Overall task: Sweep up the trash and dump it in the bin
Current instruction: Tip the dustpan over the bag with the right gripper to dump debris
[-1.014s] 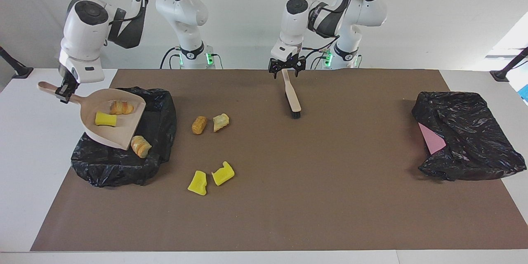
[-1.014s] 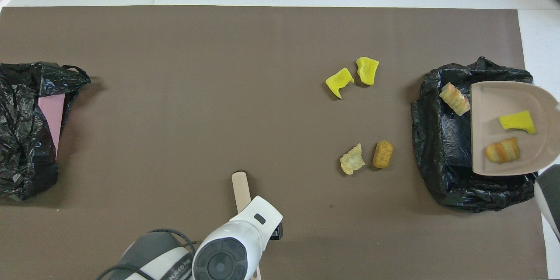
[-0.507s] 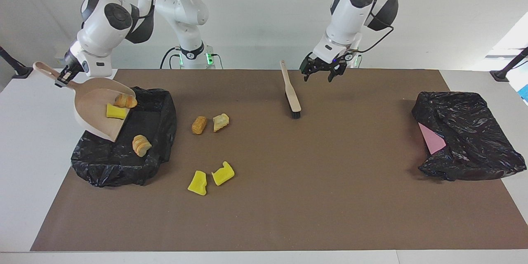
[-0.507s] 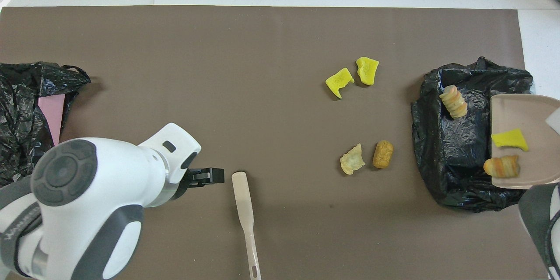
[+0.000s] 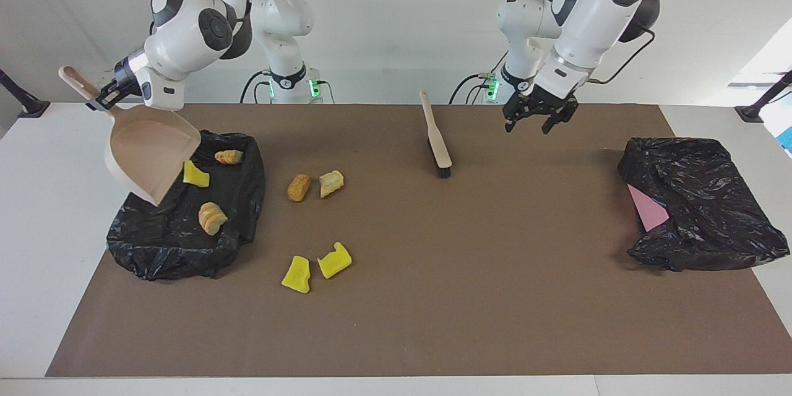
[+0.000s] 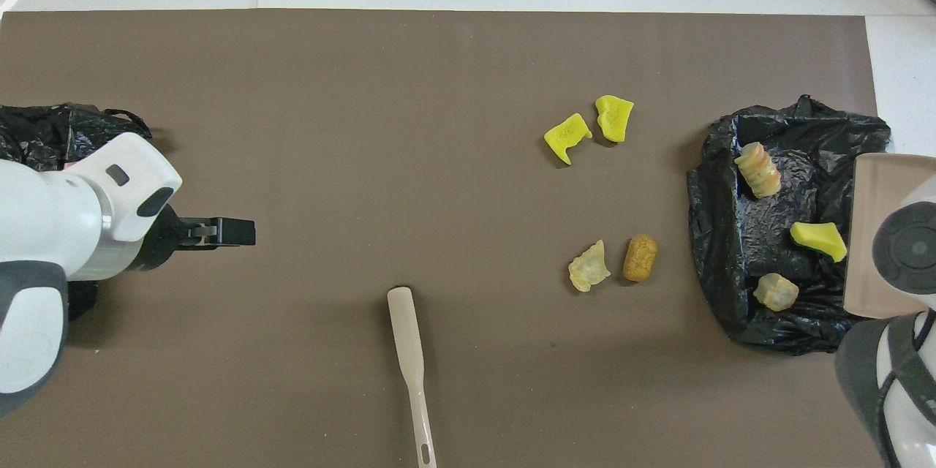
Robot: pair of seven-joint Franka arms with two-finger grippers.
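A brown mat (image 5: 433,297) covers the worktop (image 5: 37,247). At the right arm's end sits the black-lined bin (image 5: 179,241), and a second black bag (image 5: 705,204) with a pink sheet (image 5: 646,210) lies at the left arm's end. The right claw (image 5: 105,94) is clenched on the handle of the beige dustpan (image 5: 145,158), which hangs tilted steeply, mouth down, over the bin. Three pieces of the trash (image 5: 211,218) now lie in the bin: a striped bread lump, a yellow chunk (image 5: 195,176) just beside the pan's lip, and a second bread lump (image 5: 228,156) nearer to the robots. A second ago the last two were in the pan; it has since tipped and emptied. Four scraps remain on the mat beside the bin: two tan lumps (image 5: 298,187) and, farther from the robots, two yellow chunks (image 5: 334,260). The brush (image 5: 436,139) lies on the mat mid-worktop, where it was. The left claw (image 5: 536,116), released and empty, has lifted off the brush handle and swung toward its own end of the worktop, and is now over bare mat well apart from the trash.
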